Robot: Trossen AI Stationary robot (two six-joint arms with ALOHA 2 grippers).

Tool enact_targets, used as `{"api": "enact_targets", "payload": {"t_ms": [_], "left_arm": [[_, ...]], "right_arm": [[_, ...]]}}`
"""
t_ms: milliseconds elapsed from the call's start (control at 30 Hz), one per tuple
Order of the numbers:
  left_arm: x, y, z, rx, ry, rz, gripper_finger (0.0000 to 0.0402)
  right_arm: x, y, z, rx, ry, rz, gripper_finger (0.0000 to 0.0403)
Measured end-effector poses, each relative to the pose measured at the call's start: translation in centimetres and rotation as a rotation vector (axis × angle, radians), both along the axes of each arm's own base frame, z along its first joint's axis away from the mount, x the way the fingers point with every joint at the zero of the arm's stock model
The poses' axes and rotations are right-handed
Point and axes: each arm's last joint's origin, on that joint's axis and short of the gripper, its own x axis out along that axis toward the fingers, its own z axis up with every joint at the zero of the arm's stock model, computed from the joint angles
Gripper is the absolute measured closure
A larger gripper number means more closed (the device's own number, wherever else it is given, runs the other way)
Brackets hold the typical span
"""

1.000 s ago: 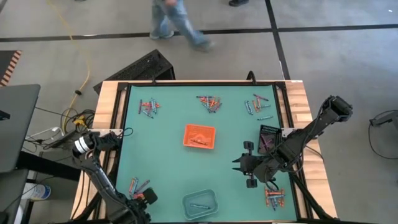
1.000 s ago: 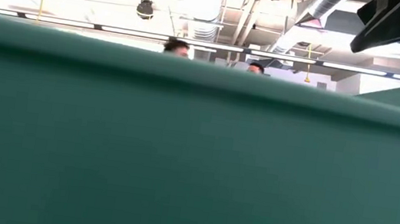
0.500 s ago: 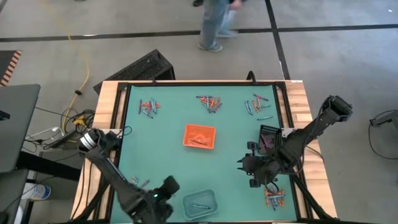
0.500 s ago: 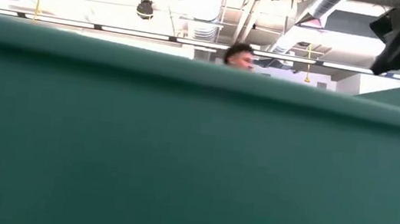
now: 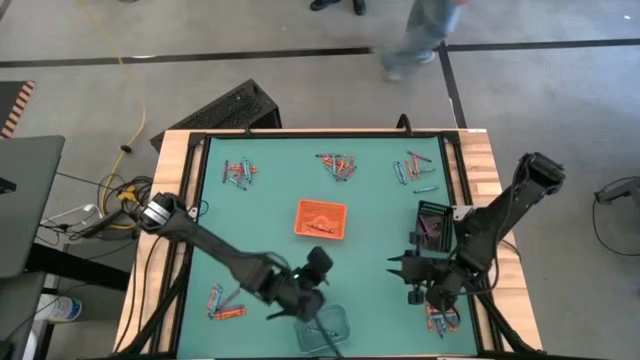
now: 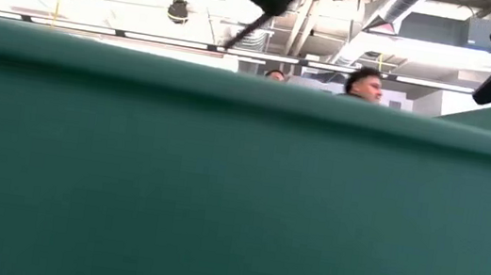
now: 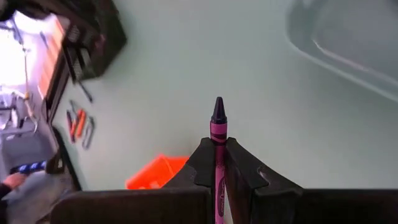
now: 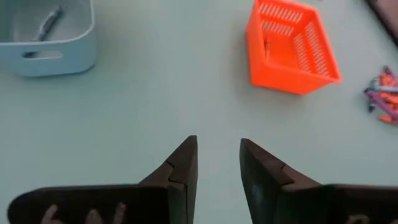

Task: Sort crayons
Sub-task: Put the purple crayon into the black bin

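My left gripper hangs above the mat between the orange tray and the clear tray, shut on a purple crayon. My right gripper stands open over bare mat, on the near side of the black tray, with nothing between its fingers. Loose crayons lie in piles on the mat: three along the far edge, one at the near left and one at the near right. One crayon lies in the clear tray. My left gripper pinches the purple crayon's paper-wrapped shaft between its two fingers. The crayon lies along the fingers, and its pointed tip sticks out past their free ends. It is lifted clear of the mat.
The green mat has a dark raised frame with wooden table edges on either side. In the low view a green wall fills most of the picture. A person walks on the floor beyond the far edge.
My left gripper has swung from the near-left crayon pile toward the table's right, rising and turning as it went, and carries the purple crayon. My right gripper has drifted a little toward the table's right. The person has walked across behind the table.
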Motion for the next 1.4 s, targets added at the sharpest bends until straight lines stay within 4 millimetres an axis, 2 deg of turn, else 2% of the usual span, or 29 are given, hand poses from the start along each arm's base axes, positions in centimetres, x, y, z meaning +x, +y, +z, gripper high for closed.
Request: {"api": "enact_targets", "payload": {"t_ms": [233, 500, 633, 900, 1067, 1267, 1400], "left_arm": [[3.1, 2.9, 1.3, -0.133, -0.128, -0.098, 0.0401], [5.4, 5.5, 2.9, -0.33, -0.275, -0.259, 0.0401], [6.1, 6.5, 3.7, -0.42, -0.345, -0.358, 0.0401], [6.6, 7.1, 4.8, -0.481, -0.439, -0.505, 0.0401], [6.6, 7.1, 5.3, -0.482, -0.486, -0.534, 0.0401], [6.7, 7.1, 5.5, -0.497, -0.503, -0.538, 0.0401], [6.7, 7.1, 5.5, -0.504, -0.504, -0.517, 0.0401]], "right_arm": [[-0.1, 0.5, -0.9, -0.023, -0.148, 0.005, 0.0277], [1.0, 1.5, 0.8, -0.083, -0.306, 0.098, 0.0198], [1.3, 2.0, 1.8, -0.119, -0.372, 0.143, 0.018], [1.8, 2.2, 3.0, -0.205, -0.442, 0.195, 0.0198], [2.6, 1.8, 3.6, -0.205, -0.475, 0.245, 0.0211], [3.8, 0.6, 3.8, -0.201, -0.486, 0.215, 0.0222], [4.3, 0.7, 3.9, -0.222, -0.514, 0.245, 0.0241]]}}
